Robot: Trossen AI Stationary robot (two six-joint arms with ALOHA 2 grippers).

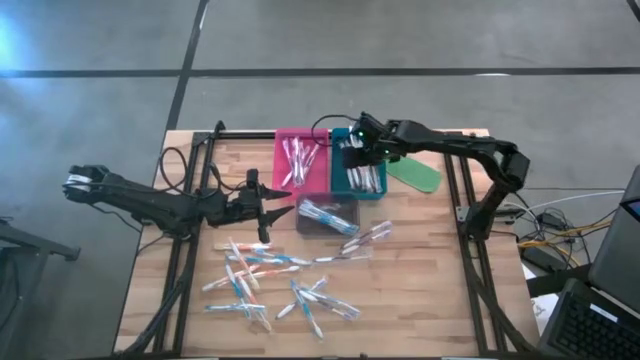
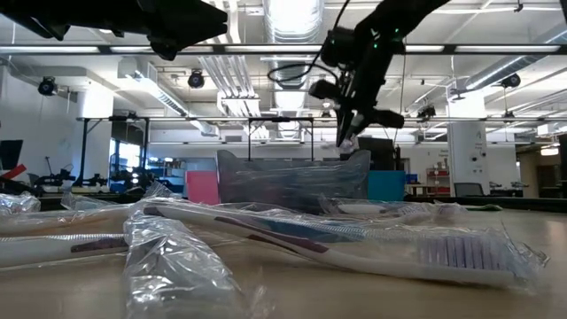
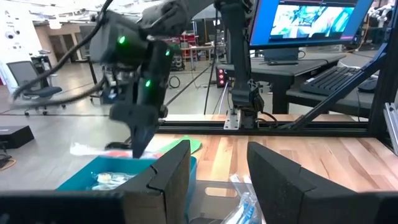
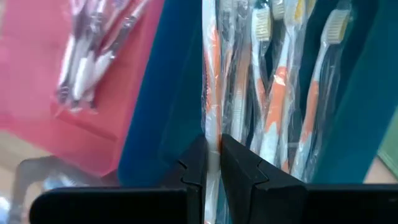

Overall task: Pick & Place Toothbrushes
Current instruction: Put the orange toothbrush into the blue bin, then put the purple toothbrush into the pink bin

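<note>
1. While the right gripper (image 1: 352,146) hangs over the teal plastic tray (image 1: 378,190) at the table's far edge, its jaws stand nearly closed, apparently pinching a clear wrapper (image 4: 212,134).
2. The left gripper (image 1: 283,211) hovers mid-table, jaws parted, empty.
3. Wrapped toothbrushes (image 1: 262,281) scatter toward the near edge; others fill the pink tray (image 1: 281,165).

grey floor (image 1: 400,35), ceiling lights (image 2: 292,18)

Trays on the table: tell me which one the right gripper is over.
The teal tray, the rightmost one of the three, between the pink tray and the green oblong piece. The right gripper hangs above its far end; the clear tray sits nearer the loose toothbrushes.
</note>
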